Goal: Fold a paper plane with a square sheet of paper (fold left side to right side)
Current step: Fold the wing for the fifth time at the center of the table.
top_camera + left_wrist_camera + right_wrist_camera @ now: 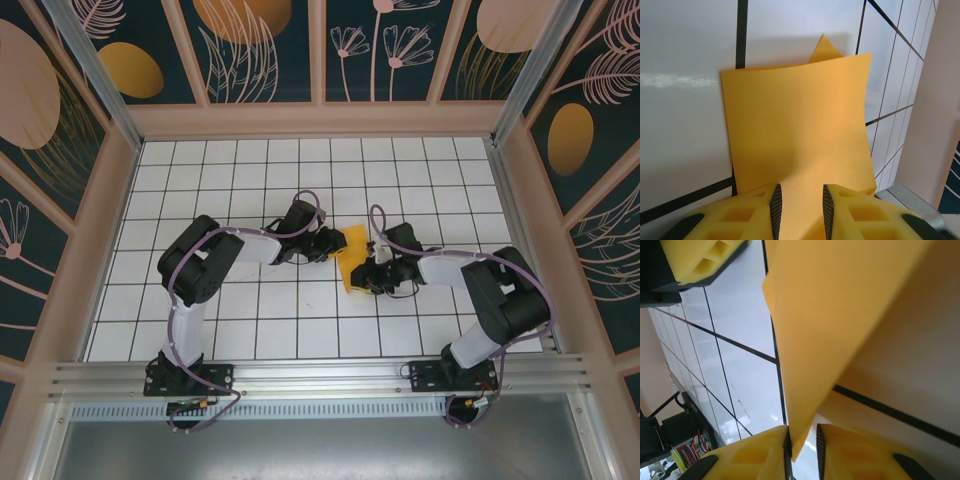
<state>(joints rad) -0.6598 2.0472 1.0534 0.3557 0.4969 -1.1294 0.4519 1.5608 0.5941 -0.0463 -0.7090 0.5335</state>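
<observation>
**A:** Where is the square sheet of paper (pixel 352 260) to be found?

**B:** It is seen in the middle of the tiled table (pixel 250 340), lifted off the surface and bowed. The left gripper (pixel 335 243) is placed at its far-left edge and the right gripper (pixel 366 278) at its near-right corner. In the left wrist view a second pointed layer is seen behind the far edge.

**A:** How are the jaws to be described?

**B:** The left jaws are seen standing apart, with the sheet running between them face-on. Whether the paper is actually clamped there cannot be told. The right jaws are parted narrowly around the sheet's corner. Light is visible beside the paper, so that corner is judged not to be pinched.

**A:** Which step is judged to be in hand?

**B:** The right gripper is being opened at the near-right corner, and no flat crease has been made yet.

**A:** How might it be done well?

**B:** The right corner should first be secured, either pinched or pressed to the table, so that the sheet cannot be dragged along. The left edge should then be swept over in a low arc and laid onto the right edge. The corners should be matched before any pressure is applied. The crease is best pressed from its middle outwards. Thin paper is easily buckled, so a slow, light pull is advised
</observation>
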